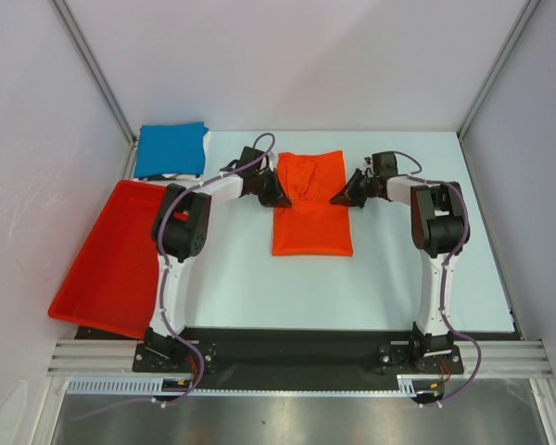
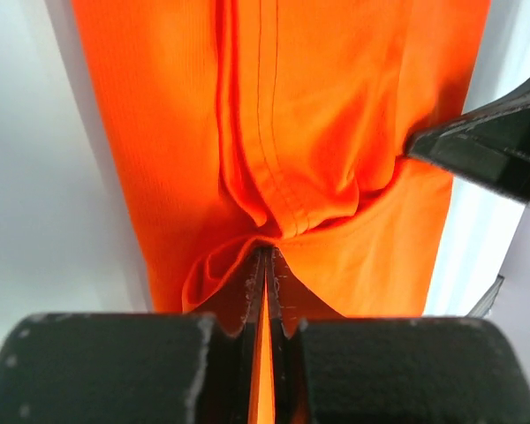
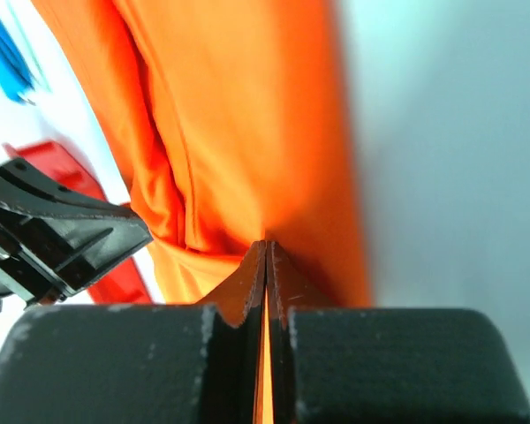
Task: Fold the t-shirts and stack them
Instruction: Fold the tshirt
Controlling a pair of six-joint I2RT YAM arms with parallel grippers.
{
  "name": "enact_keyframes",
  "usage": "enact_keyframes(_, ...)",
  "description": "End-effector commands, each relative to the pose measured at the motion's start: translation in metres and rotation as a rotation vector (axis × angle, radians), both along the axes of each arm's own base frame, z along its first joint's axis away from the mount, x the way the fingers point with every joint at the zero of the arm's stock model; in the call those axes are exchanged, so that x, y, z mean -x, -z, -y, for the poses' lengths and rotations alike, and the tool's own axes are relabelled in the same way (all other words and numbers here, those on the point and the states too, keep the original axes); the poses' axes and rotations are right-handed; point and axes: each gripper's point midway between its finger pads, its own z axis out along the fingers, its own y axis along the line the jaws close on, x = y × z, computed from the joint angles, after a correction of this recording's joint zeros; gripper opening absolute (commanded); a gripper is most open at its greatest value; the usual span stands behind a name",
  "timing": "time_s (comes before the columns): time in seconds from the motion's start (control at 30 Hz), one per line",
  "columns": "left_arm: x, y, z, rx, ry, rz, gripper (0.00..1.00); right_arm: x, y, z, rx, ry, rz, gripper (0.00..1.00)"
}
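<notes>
We are looking at a robotics lab test cell, not a home. The pale worktop [image 1: 241,287] is closed in on three sides by plain white panels [image 1: 296,56] held in aluminium posts [image 1: 93,67]. Along the worktop's near edge runs an aluminium rail [image 1: 88,357] carrying the bolted-down left arm [image 1: 171,278] and right arm [image 1: 433,278], with a slotted cable duct [image 1: 296,387] just in front.
</notes>
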Motion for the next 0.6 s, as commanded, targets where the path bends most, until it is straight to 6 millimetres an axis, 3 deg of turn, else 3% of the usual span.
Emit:
enact_keyframes(0.0, -0.014, -0.027, 0.000, -0.013, 0.047, 0.074, 0.07, -0.020, -0.008, 0.015, -0.070, 0.042, 0.012, 0.00)
enact_keyframes(0.07, -0.008, -0.038, -0.006, -0.051, 0.056, 0.102, 0.10, -0.021, -0.023, 0.022, -0.057, 0.028, 0.037, 0.00)
enact_keyframes(0.1, -0.007, -0.060, -0.009, -0.052, 0.055, 0.143, 0.11, -0.026, -0.034, 0.032, -0.047, 0.035, 0.065, 0.01)
enact_keyframes(0.2, 0.006, -0.075, -0.024, -0.114, 0.030, 0.160, 0.15, -0.023, -0.059, 0.055, 0.014, 0.025, 0.087, 0.05)
enact_keyframes(0.23, 0.010, -0.093, -0.027, -0.115, 0.026, 0.195, 0.18, -0.016, -0.066, 0.057, 0.031, 0.011, 0.068, 0.06)
enact_keyframes(0.3, 0.028, -0.091, -0.026, -0.100, 0.032, 0.160, 0.18, -0.008, -0.080, 0.060, 0.097, -0.037, 0.109, 0.09)
enact_keyframes(0.33, 0.033, -0.100, -0.022, -0.067, 0.037, 0.172, 0.18, 0.007, -0.080, 0.049, 0.112, -0.080, 0.081, 0.11)
enact_keyframes(0.4, 0.059, -0.088, -0.009, -0.043, 0.078, 0.125, 0.18, 0.025, -0.087, 0.032, 0.116, -0.146, 0.087, 0.16)
enact_keyframes(0.47, 0.082, -0.072, 0.001, -0.072, 0.124, 0.086, 0.17, 0.053, -0.084, -0.001, 0.086, -0.237, 0.056, 0.17)
enact_keyframes(0.57, 0.104, -0.047, 0.000, -0.098, 0.140, 0.012, 0.13, 0.092, -0.080, -0.041, 0.036, -0.373, -0.004, 0.04)
